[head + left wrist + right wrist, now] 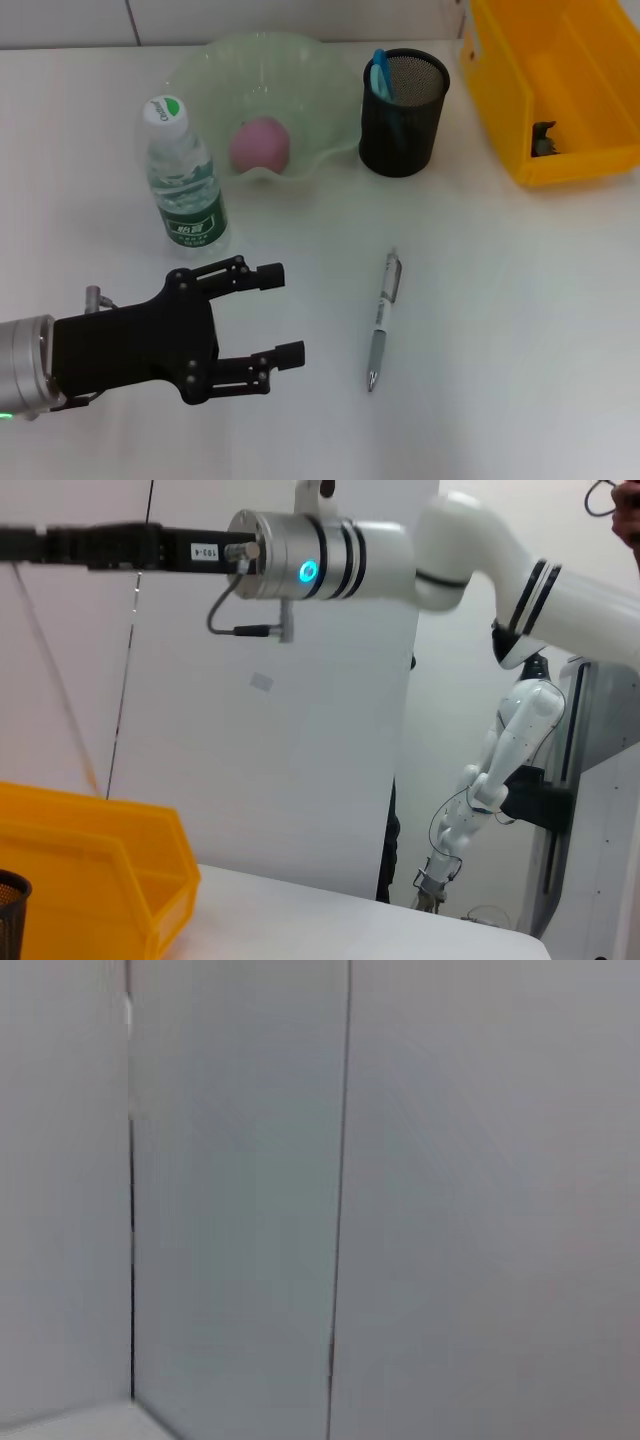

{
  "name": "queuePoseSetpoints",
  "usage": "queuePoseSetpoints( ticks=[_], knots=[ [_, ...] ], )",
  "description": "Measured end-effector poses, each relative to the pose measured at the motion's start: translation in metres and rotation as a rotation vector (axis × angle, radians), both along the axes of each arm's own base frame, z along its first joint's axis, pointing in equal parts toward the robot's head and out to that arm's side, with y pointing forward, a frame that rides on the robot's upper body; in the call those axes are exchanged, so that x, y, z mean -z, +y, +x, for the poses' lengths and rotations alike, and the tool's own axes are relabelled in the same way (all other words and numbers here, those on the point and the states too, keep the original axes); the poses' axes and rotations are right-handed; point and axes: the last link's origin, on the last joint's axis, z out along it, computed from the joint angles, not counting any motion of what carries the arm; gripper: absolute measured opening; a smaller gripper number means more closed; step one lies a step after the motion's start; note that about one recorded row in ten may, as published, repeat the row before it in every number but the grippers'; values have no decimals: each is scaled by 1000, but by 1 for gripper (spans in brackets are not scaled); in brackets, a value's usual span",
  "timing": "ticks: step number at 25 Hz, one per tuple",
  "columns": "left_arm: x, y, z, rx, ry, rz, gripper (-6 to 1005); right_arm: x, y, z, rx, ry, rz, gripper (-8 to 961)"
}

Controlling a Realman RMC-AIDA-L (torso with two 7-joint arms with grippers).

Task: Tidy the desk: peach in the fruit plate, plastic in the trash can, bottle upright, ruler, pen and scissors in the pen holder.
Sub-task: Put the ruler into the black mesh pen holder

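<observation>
Lying right of open left end effector, pen, apart

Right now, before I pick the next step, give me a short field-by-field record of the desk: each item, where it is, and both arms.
peach: in the fruit plate
bottle: upright, beside the plate
pen holder: right of the plate, blue items inside
pen: lying on the desk, still to be stowed
yellow bin: far right, something dark inside
left gripper: fingers open, empty, between bottle and pen
right gripper: not in view
</observation>
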Motion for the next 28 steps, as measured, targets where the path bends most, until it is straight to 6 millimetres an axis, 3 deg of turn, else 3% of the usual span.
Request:
queuePoseSetpoints(
  ticks=[14, 28],
  knots=[
    [-2, 2, 1, -7, -6, 5, 811, 50, 3, 55, -168, 75, 168, 377],
    [-1, 1, 1, -8, -11, 4, 811, 75, 6, 67, -140, 71, 161, 377]
  ],
)
